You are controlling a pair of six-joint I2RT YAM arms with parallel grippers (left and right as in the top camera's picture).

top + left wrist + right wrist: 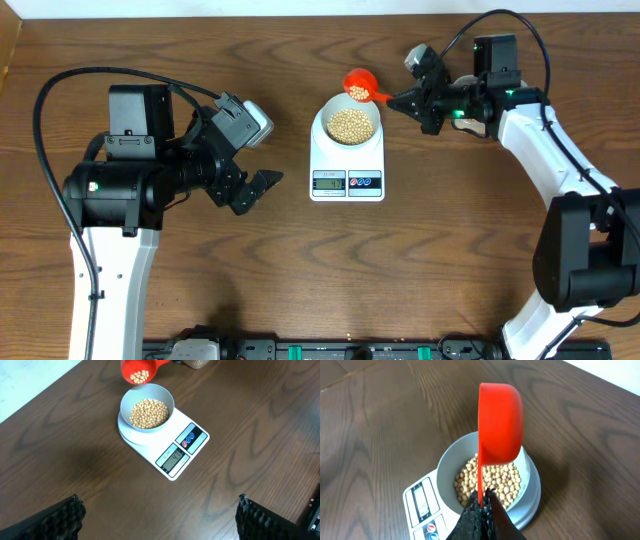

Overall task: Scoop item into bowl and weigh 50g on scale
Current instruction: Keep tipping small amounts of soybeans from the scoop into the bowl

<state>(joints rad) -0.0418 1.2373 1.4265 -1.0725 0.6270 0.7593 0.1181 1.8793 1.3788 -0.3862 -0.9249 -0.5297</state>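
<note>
On the wooden table (300, 280), the white scale (347, 182) lies ahead of the left gripper (159, 510), its fingers spread wide and empty. The bowl (162, 395) rests on it, just beyond the right gripper (481, 510), pinched tight on the handle of a red scoop (500, 420) tipped above the beans (148, 413) in the bowl; a few lie in the scoop.

The right tool (481, 517) pinches the handle of a red scoop (500, 420), tipped on its side above the bowl (446, 467) of soybeans (495, 482) on the scale (422, 502).
</note>
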